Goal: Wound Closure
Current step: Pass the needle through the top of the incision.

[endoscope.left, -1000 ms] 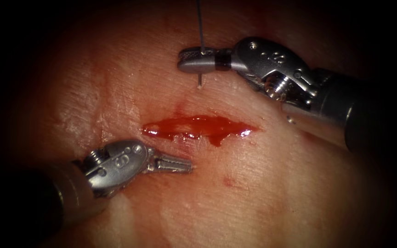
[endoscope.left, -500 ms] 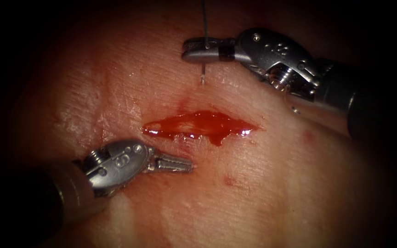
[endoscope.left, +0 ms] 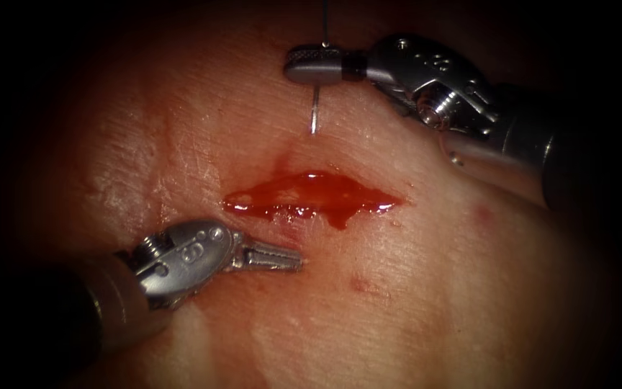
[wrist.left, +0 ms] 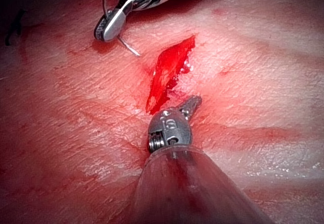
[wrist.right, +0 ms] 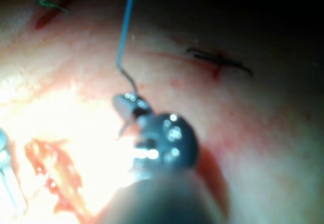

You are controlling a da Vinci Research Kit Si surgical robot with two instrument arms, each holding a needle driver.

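1. The right tool [endoscope.left: 312,65] is clenching the needle [endoscope.left: 314,115] near its thread [endoscope.left: 325,18] end, tip at the skin [endoscope.left: 181,130] by the cut's [endoscope.left: 311,196] twelve o'clock.
2. The left tool [endoscope.left: 275,257], jaws closed and holding nothing, is resting at the cut's seven o'clock.
3. Risk, as a judgement: gripped so far back, the needle could twist on entry.

Dark stitch [wrist.right: 218,58] on skin; green thread ends [wrist.right: 53,2] beyond.

The right tool [endoscope.left: 312,65] hides the needle's [endoscope.left: 314,115] middle from you, and the frame cuts its upper end at twelve o'clock. You cannot tell whether its tip touches the tissue [endoscope.left: 181,130].
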